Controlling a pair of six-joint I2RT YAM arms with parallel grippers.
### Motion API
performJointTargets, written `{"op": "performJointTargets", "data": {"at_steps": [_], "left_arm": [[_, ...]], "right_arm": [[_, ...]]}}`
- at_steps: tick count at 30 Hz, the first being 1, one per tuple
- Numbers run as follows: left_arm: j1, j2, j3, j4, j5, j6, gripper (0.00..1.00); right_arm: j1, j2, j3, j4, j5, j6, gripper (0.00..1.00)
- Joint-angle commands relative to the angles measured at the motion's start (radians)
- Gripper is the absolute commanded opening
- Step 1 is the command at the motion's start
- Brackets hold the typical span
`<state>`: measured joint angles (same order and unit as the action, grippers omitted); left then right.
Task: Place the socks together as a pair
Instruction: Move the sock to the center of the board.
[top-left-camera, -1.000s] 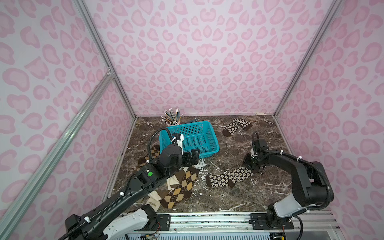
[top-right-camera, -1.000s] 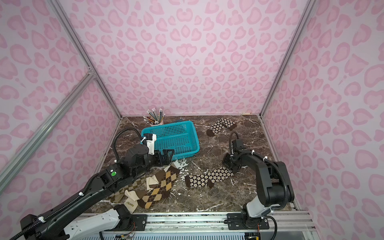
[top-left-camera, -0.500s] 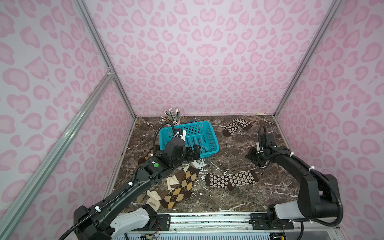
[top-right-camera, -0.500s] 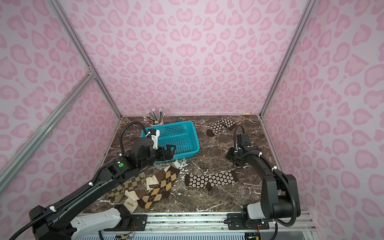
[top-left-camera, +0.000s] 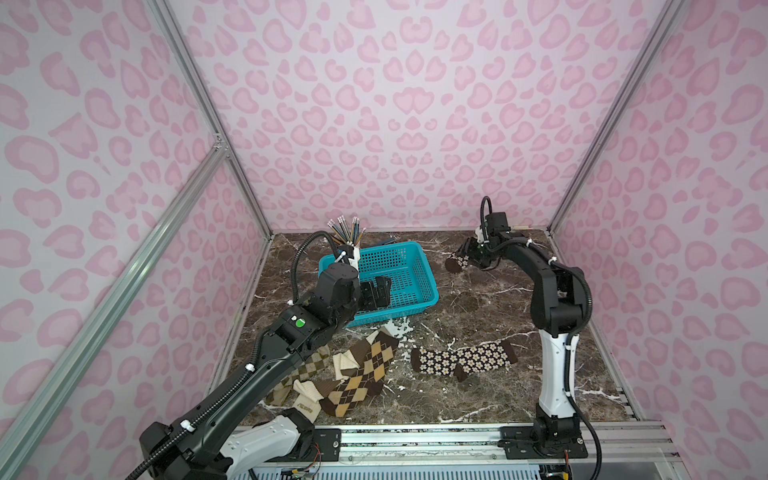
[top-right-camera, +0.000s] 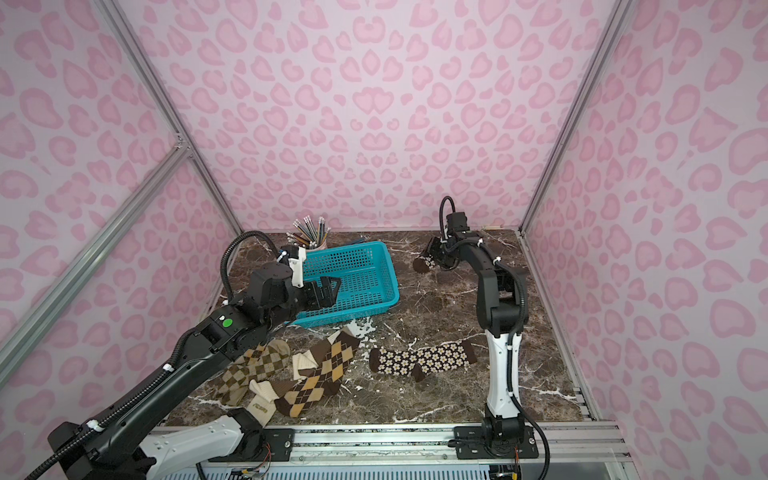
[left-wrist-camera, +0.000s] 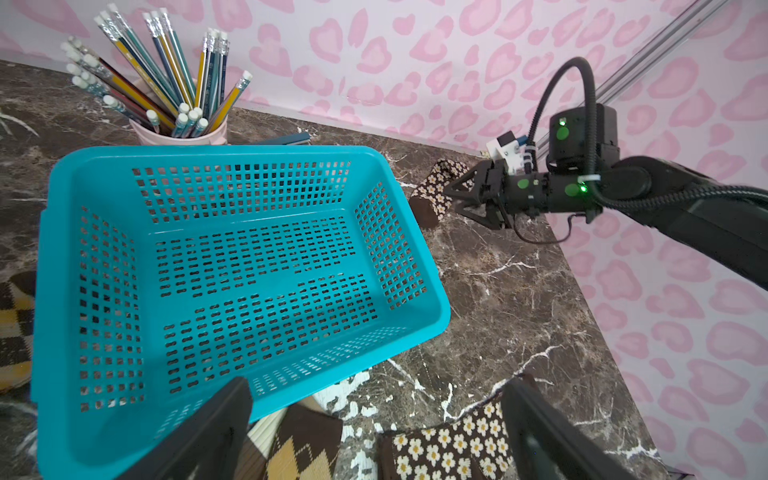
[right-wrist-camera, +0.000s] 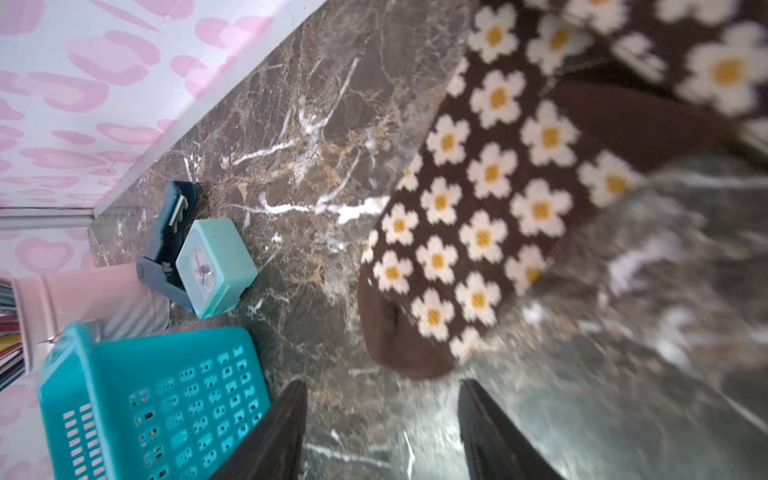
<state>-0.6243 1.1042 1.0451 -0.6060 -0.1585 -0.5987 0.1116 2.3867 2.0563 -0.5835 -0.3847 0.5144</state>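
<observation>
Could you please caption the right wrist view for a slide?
Open right gripper facing the toe of a brown flowered sock on the marble table, teal basket nearby.

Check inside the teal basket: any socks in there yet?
Nothing yet. The left wrist view shows the basket bare down to its perforated floor. In both top views the left gripper hangs open over its near side, covering part of that corner.

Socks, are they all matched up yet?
Not yet. One flower sock lies flat at the front. Its match is at the back, the open right claw hovering by its toe, holding nothing. The left claw hangs open near the basket. The argyle socks, cream socks and check socks lie jumbled, unsorted.
</observation>
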Motion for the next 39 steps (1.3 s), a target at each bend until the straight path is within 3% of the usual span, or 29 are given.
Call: {"op": "performJointTargets", "data": {"at_steps": [1, 4, 7, 9, 13, 17, 21, 24, 34, 35, 39], "left_arm": [[0.004, -0.006, -0.003, -0.012, -0.016, -0.005, 0.97], [0.005, -0.005, -0.007, -0.011, -0.018, -0.015, 0.97], [0.005, -0.007, -0.008, -0.005, -0.025, -0.021, 0.97], [0.005, -0.003, -0.009, -0.001, -0.027, -0.021, 0.97], [0.005, 0.004, -0.009, 0.017, -0.025, -0.009, 0.97], [0.005, 0.024, -0.006, 0.053, -0.004, 0.019, 0.97], [-0.004, 0.061, 0.024, 0.088, 0.012, 0.064, 0.97], [-0.048, 0.102, 0.063, 0.12, 0.016, 0.118, 0.97], [-0.275, 0.317, 0.199, 0.182, 0.006, 0.278, 0.98], [-0.291, 0.335, 0.209, 0.191, 0.01, 0.29, 0.98], [-0.314, 0.377, 0.203, 0.235, 0.063, 0.305, 0.97]], "right_arm": [[0.017, 0.121, 0.189, -0.157, 0.051, -0.024, 0.6], [0.026, 0.254, 0.398, -0.288, 0.105, -0.017, 0.56], [0.039, 0.33, 0.496, -0.375, 0.137, -0.022, 0.5], [0.05, 0.333, 0.485, -0.394, 0.164, -0.037, 0.42], [0.066, 0.309, 0.436, -0.442, 0.236, -0.099, 0.15], [0.078, 0.165, 0.226, -0.392, 0.29, -0.16, 0.0], [0.075, -0.104, -0.137, -0.24, 0.273, -0.171, 0.0], [0.076, -0.263, -0.325, -0.228, 0.237, -0.207, 0.0], [0.083, -0.611, -0.803, -0.251, 0.073, -0.258, 0.0], [0.082, -0.636, -0.832, -0.248, 0.072, -0.248, 0.03], [0.0, -0.76, -0.938, -0.185, -0.033, -0.178, 0.44]]}}
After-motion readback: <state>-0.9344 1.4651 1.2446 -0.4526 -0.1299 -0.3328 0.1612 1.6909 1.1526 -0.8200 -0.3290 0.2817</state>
